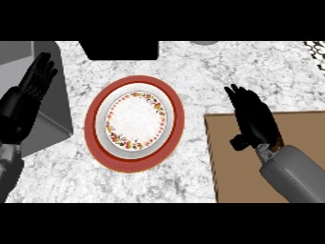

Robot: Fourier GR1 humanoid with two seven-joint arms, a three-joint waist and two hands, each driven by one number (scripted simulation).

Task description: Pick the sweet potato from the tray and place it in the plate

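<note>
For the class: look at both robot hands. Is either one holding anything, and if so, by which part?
Nothing visibly held. The left robot hand rests open, fingers up, at the left edge. The right robot hand lies over the tray, fingers extended; a bit of the sweet potato shows beside its wrist.

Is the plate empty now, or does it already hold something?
Empty. The plate shows only its white middle and flowered rim; nothing lies on it. The right hand is over the tray, apart from the plate.

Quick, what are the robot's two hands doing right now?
Left hand: open, fingers up, resting at the left edge, holding nothing.
Right hand: over the tray, fingers look straight; nothing seen in it, and a bit of the sweet potato shows beside its wrist.
</note>
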